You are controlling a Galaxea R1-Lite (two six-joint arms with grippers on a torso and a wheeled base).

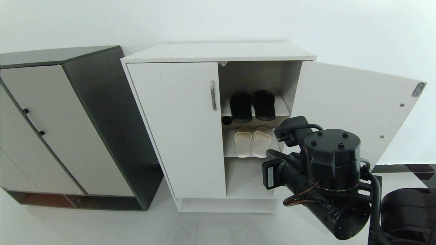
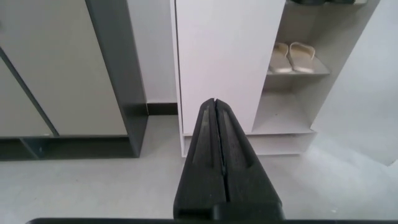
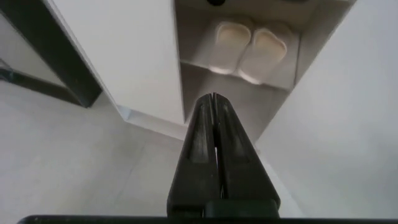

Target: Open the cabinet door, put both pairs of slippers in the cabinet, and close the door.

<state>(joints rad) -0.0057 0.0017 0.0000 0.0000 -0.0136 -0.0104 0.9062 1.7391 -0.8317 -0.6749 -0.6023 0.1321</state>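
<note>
The right arm point(image 1: 327, 177) extends forward, low on the robot's right side. Both the right gripper point(image 3: 214, 97) and the left gripper point(image 2: 214, 101) have their fingers pressed flat together, pointing forward and down.

Head view high, facing the cabinet point(image 1: 177, 129); both wrist views lower, sharing cream slippers point(image 1: 244, 143).

Head view, my side notes: second cabinet point(image 1: 51, 119) at 9 o'clock, dark frame, grey doors shut, standing at an angle. It has a black bar handle point(image 1: 33, 121) and an open low compartment point(image 1: 44, 200) along the base. White wall point(image 1: 218, 20) at 12. Pale floor point(image 1: 102, 224) at 6. Dark skirting strip point(image 1: 402, 167) around 4.
</note>
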